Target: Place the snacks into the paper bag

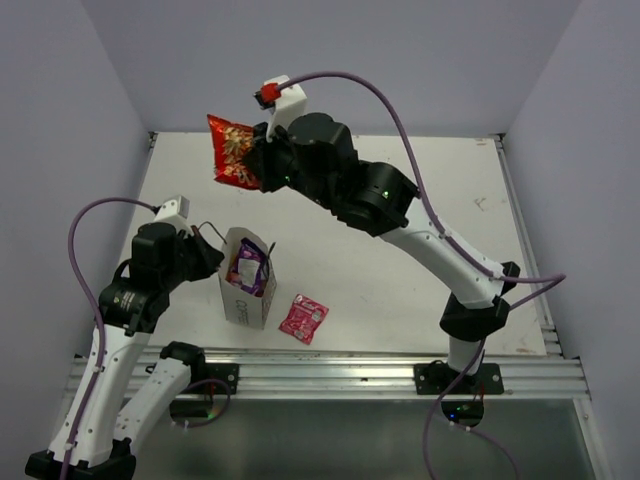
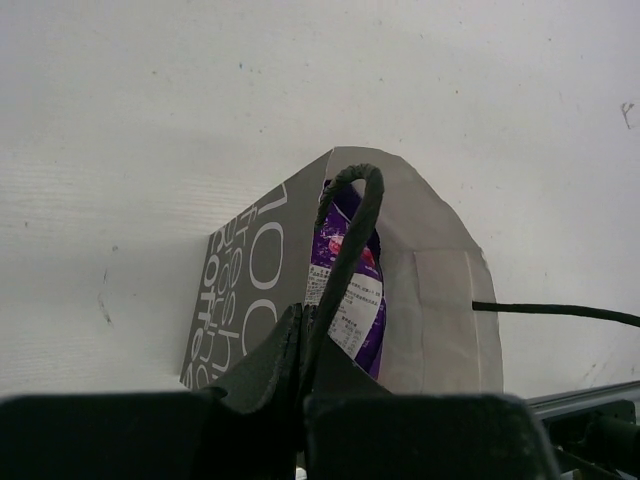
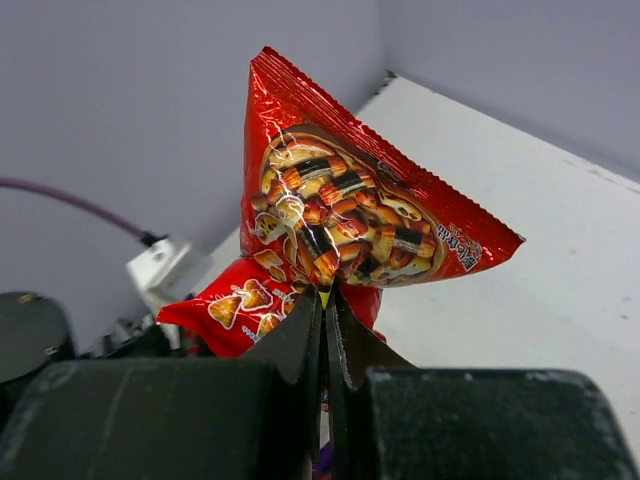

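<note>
Right gripper (image 3: pixel 325 300): clamped on chip bag (image 3: pixel 350 220), held high for your drop. Left gripper (image 2: pixel 303 345): pinching handle (image 2: pixel 355 215), likely steadying paper bag (image 2: pixel 440 300) ahead.

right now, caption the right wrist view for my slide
Right jaws shut on a red chip bag, held above the table.

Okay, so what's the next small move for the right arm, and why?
Probably lower the red chip bag, pinched in the right gripper, toward the paper bag: it hangs high above the open mouth, while the left gripper grips the bag's handle.
</note>
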Action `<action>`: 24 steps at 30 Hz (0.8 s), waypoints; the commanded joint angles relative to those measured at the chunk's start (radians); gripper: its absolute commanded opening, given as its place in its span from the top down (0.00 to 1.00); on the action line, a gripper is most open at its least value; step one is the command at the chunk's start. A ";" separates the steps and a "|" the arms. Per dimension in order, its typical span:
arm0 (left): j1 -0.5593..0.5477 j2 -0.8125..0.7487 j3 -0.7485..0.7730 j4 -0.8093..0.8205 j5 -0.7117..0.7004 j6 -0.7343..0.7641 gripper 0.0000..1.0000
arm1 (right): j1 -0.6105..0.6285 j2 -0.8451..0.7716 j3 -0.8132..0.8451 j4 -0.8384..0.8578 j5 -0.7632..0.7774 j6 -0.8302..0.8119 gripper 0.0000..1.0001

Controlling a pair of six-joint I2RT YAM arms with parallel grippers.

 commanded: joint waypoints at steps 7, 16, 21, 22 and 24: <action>-0.001 -0.007 0.023 0.054 0.015 -0.016 1.00 | 0.136 0.073 -0.206 -0.036 -0.165 0.074 1.00; 0.001 -0.018 0.023 0.053 0.019 -0.023 1.00 | 0.153 0.042 -0.322 -0.110 -0.099 0.066 1.00; 0.001 -0.023 0.029 0.046 0.017 -0.022 1.00 | 0.156 0.086 -0.243 -0.283 -0.056 0.055 1.00; -0.001 -0.026 0.032 0.046 0.015 -0.022 1.00 | 0.156 0.091 -0.233 -0.307 -0.054 0.046 1.00; 0.001 -0.027 0.031 0.046 0.017 -0.020 1.00 | 0.161 0.100 -0.225 -0.357 -0.053 0.039 1.00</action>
